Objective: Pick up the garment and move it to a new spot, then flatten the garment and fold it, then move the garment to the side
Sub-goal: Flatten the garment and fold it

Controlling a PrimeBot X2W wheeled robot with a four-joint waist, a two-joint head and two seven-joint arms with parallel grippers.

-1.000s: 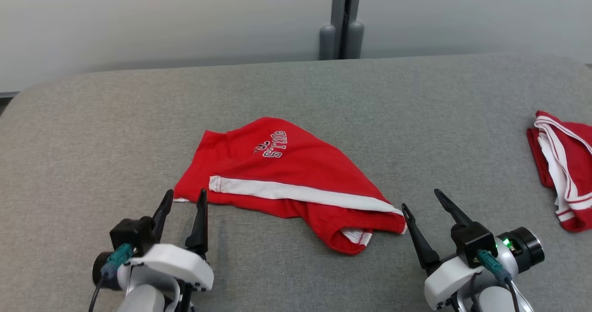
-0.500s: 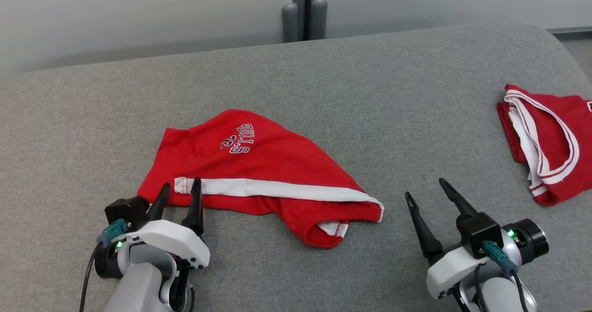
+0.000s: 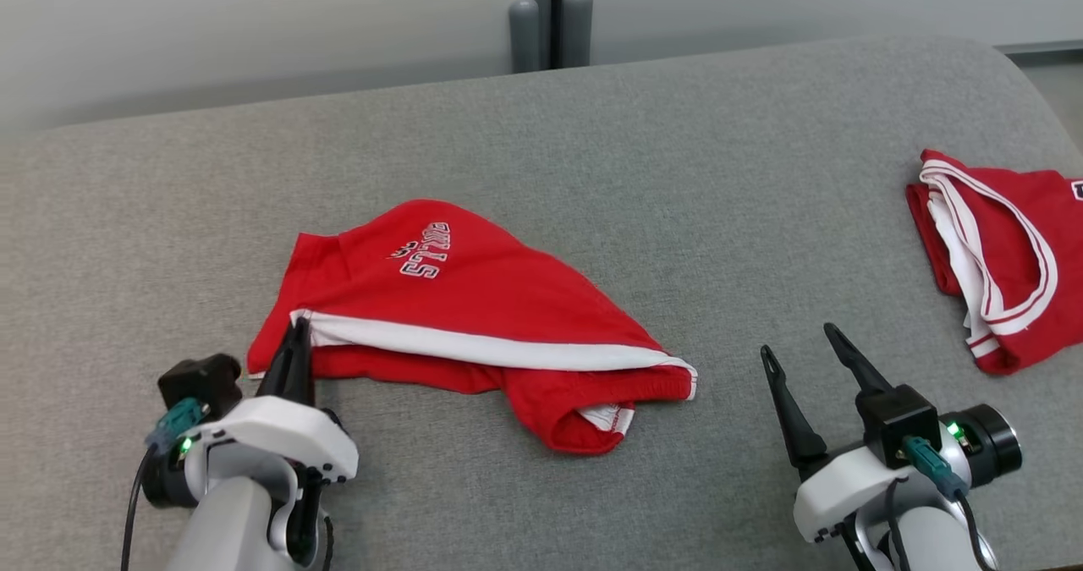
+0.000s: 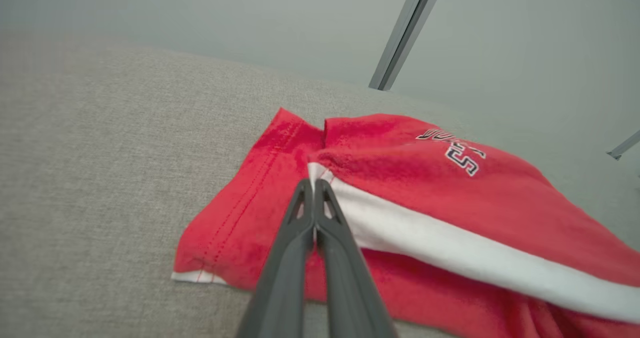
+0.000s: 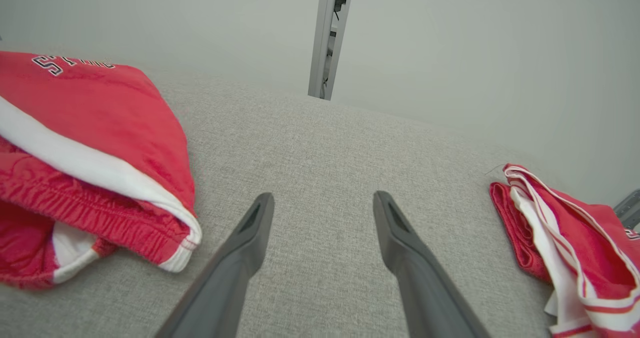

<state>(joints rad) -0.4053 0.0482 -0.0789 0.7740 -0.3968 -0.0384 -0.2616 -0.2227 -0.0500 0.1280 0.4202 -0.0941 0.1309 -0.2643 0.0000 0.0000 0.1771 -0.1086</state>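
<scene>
Left gripper (image 4: 314,185) jaws pinched onto shorts (image 3: 482,300) at the white stripe's end, the rest spreading right of them, right gripper (image 3: 799,339) jaws spread, empty, shorts just left of them

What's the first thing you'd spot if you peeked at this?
The bright red garment in the middle of the grey cushion jumps out first. The left pincer is pinched shut on its white-striped corner, while the right pincer waits open nearby. A second red piece lies at the far right.
</scene>
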